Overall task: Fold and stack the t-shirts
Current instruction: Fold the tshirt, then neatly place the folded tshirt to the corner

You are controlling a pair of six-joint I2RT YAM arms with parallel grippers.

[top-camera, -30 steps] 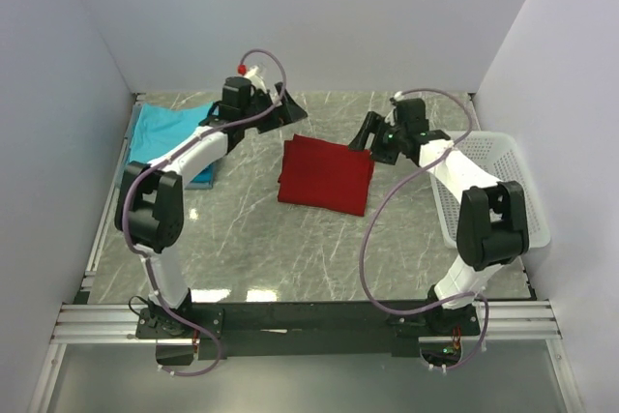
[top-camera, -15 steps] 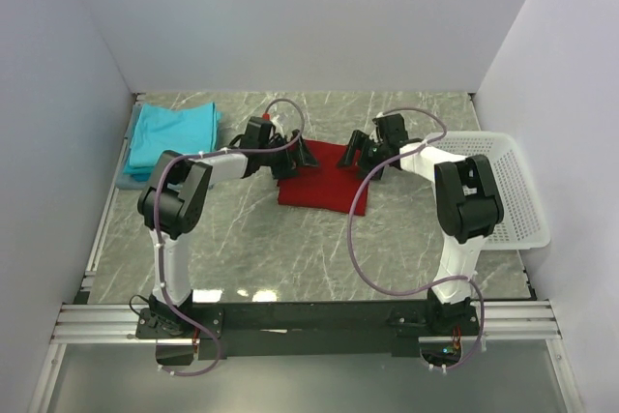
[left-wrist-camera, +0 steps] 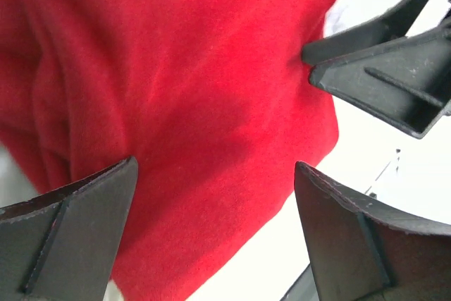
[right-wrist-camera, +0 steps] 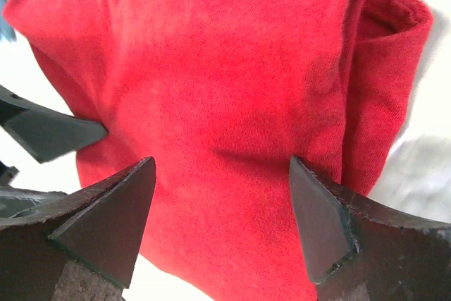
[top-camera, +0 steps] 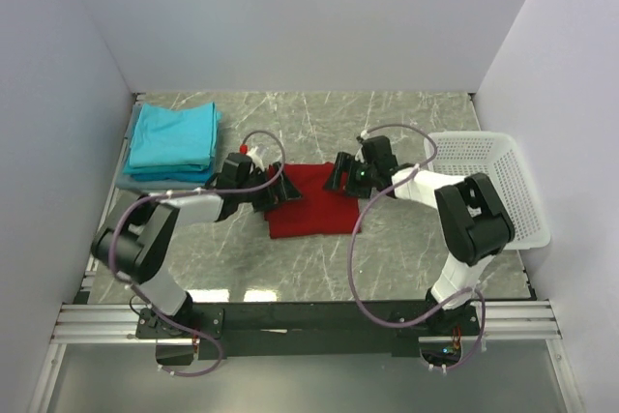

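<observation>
Marble-patterned grey table [top-camera: 319,258] is being boxed in by plain white walls [top-camera: 290,16]. Folded dark red t-shirt [top-camera: 309,210] is lying mid-table and is being flanked by left gripper [top-camera: 280,189] and right gripper [top-camera: 340,173], each with jaws being held wide apart over an opposite edge. Teal t-shirts [top-camera: 174,137] are sitting stacked at far left corner, white lattice basket [top-camera: 503,157] at right edge.

On veined grey desk [top-camera: 319,258]: folded red t-shirt [top-camera: 311,208] at centre, teal t-shirts [top-camera: 174,137] stacked far left, white basket [top-camera: 522,195] at right.
</observation>
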